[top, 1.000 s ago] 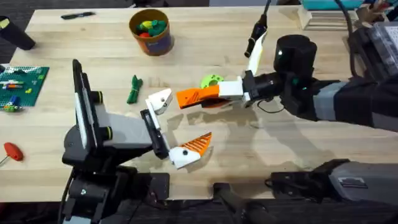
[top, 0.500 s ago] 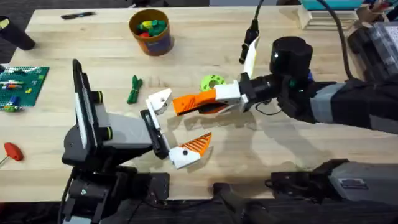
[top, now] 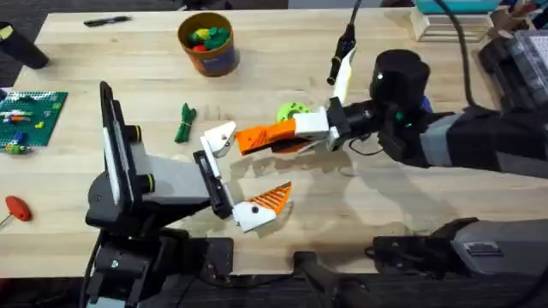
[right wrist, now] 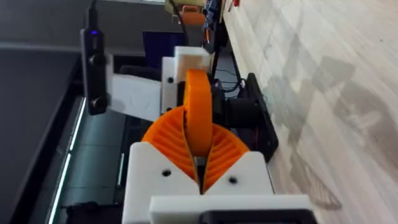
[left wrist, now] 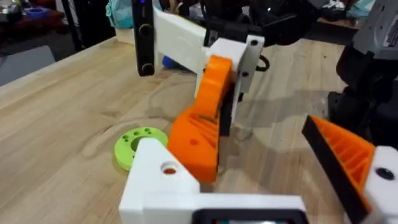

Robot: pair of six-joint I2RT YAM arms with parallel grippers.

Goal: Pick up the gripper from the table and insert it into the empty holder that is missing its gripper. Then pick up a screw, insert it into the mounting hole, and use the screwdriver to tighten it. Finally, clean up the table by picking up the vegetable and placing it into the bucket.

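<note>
Right gripper (top: 295,135) is clamped on the loose orange gripper (top: 257,137), its tip right at the left arm's bare white holder (top: 220,137). Left gripper (top: 240,175) is spread wide. Not seated yet; screw, screwdriver (top: 345,58), vegetable (top: 184,122) and bucket (top: 208,43) all untouched.

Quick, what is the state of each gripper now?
Left gripper: open, holding nothing; one finger is the bare holder.
Right gripper: shut on the loose orange gripper.
</note>
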